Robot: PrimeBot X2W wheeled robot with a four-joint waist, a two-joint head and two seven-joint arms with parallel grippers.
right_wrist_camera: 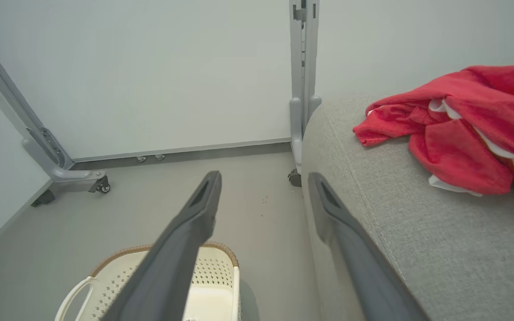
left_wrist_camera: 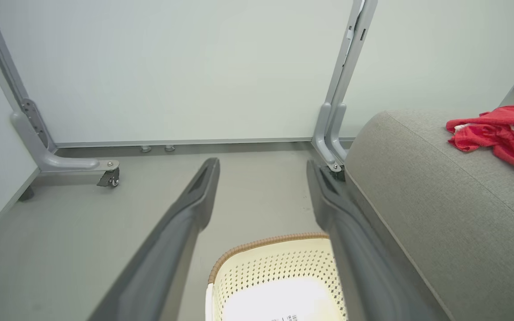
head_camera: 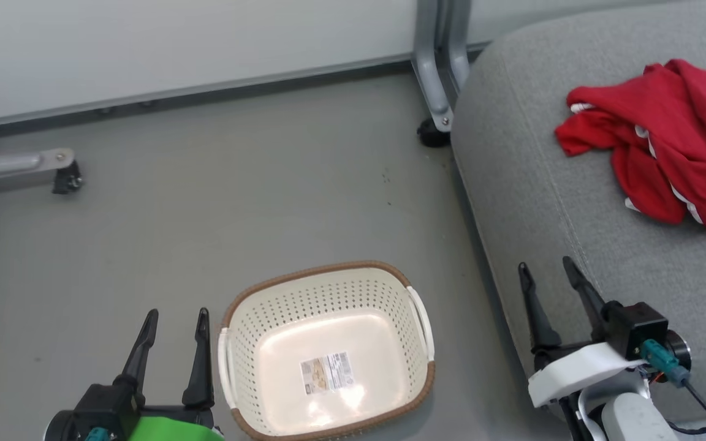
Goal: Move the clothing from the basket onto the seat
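The red clothing (head_camera: 671, 144) with white trim lies bunched on the grey seat (head_camera: 543, 202) at the right; it also shows as the clothing (left_wrist_camera: 502, 133) and the clothing (right_wrist_camera: 462, 129) in the wrist views. The cream basket (head_camera: 328, 352) with a brown rim stands on the floor, holding only a paper label. My left gripper (head_camera: 176, 318) is open just left of the basket. My right gripper (head_camera: 546, 269) is open at the seat's front edge, well short of the clothing. Each wrist view shows its own gripper (left_wrist_camera: 261, 167), (right_wrist_camera: 263, 178) with nothing between the fingers.
A grey metal frame leg with a foot (head_camera: 436, 92) stands by the seat's far left corner. Another frame leg with a caster (head_camera: 65, 174) lies at the left. A pale wall panel (head_camera: 175, 43) closes off the back of the grey floor (head_camera: 236, 196).
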